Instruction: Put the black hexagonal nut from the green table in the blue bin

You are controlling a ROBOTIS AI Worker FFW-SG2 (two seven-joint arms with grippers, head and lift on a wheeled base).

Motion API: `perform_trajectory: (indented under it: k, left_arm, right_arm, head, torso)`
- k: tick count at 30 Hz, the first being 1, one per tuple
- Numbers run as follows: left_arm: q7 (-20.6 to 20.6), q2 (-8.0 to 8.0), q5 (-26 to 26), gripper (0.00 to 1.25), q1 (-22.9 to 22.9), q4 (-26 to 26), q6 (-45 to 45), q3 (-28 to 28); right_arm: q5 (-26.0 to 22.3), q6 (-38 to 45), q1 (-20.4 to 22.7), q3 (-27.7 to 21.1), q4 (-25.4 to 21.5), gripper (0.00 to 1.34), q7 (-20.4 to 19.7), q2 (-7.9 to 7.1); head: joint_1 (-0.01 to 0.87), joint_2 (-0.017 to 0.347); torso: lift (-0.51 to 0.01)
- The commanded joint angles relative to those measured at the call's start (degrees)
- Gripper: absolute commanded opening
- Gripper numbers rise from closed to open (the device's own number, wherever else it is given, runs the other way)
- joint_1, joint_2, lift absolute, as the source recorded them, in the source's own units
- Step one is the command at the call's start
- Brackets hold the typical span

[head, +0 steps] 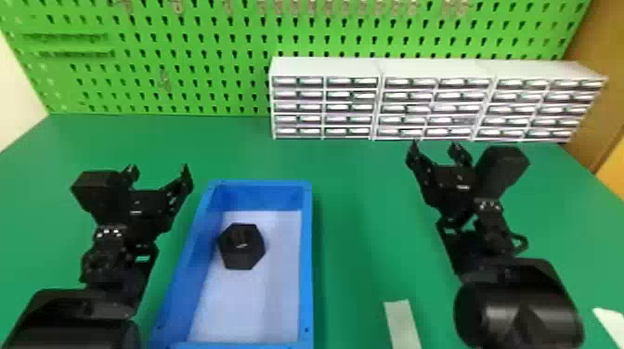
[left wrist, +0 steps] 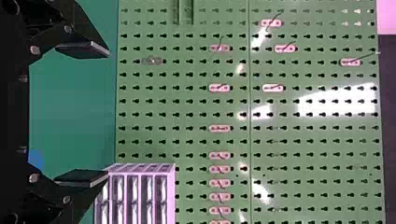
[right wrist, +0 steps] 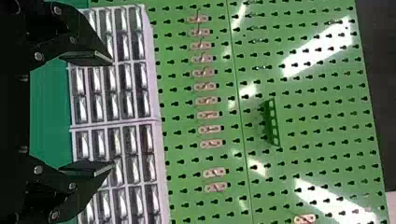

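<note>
Nut (head: 241,246) inside bin (head: 307,260); left gripper (head: 159,169) and right gripper (head: 435,145) wide, empty, either side of it. Advise retracting both without crossing its rim.

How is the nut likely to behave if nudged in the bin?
The nut is probably stiff, given its solid-looking block shape. Its flat sides suggest it would slide in the bin rather than roll. Chunky in form, it may be heavy, though its black surface doesn't prove metal.
</note>
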Motion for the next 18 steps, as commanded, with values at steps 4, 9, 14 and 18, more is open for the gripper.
perform_trajectory:
  k: [4,9,14,18]
  left_arm:
    - [0.00,-0.08,0.47,0.91,-1.19,1.63,-0.09,-1.84]
    - [0.00,-0.08,0.82,0.91,-1.37,2.42,-0.61,-2.37]
    - [0.00,0.00,0.82,0.91,-1.37,2.51,-0.79,-2.64]
    - [0.00,0.00,0.82,0.91,-1.19,2.51,-0.79,-2.46]
  right_arm:
    - [0.15,-5.48,3.58,-1.31,1.46,0.87,-0.16,0.07]
    - [1.55,-6.53,4.46,-1.84,2.51,0.87,-0.34,0.07]
    - [3.05,-6.53,4.81,-1.40,2.51,0.87,-0.42,0.07]
    - [3.13,-6.53,4.90,-1.14,2.51,0.87,-0.42,0.07]
  head:
    - [0.686,0.052]
    - [0.686,0.052]
    - [0.686,0.052]
    - [0.686,0.052]
  torso:
    - [-0.097]
    - [-0.097]
    - [-0.097]
    - [-0.097]
